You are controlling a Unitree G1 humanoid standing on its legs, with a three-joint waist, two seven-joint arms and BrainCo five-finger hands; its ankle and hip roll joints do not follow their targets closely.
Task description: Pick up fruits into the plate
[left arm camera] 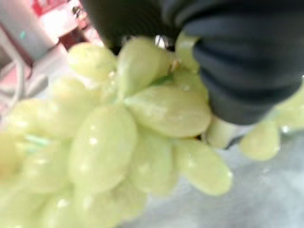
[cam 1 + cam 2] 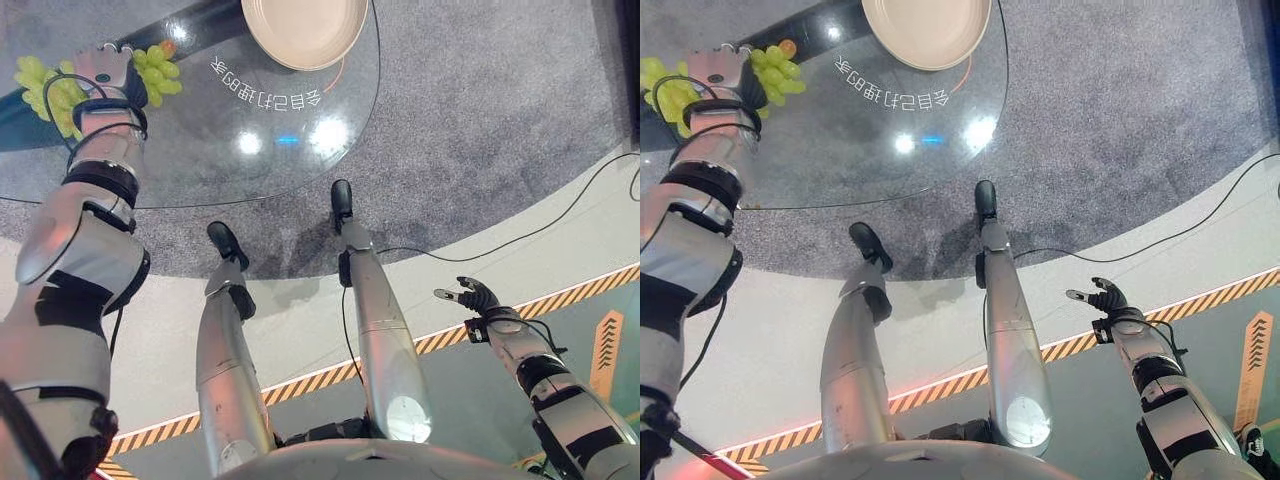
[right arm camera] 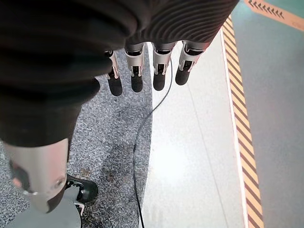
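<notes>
A bunch of green grapes [image 2: 155, 70] lies at the far left of the round glass table [image 2: 260, 150]. My left hand [image 2: 100, 68] sits on top of the bunch, with grapes spilling out on both sides of it. In the left wrist view its dark fingertips [image 1: 247, 71] curl round the grapes [image 1: 118, 137] from very close. A beige plate [image 2: 305, 30] stands bare at the table's right edge, to the right of the grapes. My right hand [image 2: 478, 298] hangs low at the right over the floor, its fingers [image 3: 142, 71] straight and holding nothing.
A small orange thing [image 2: 166, 47] shows just beyond the grapes. White lettering [image 2: 265, 92] is printed on the glass between the grapes and the plate. Grey carpet [image 2: 480, 110] lies under the table, and a striped orange line [image 2: 580, 290] crosses the floor at right.
</notes>
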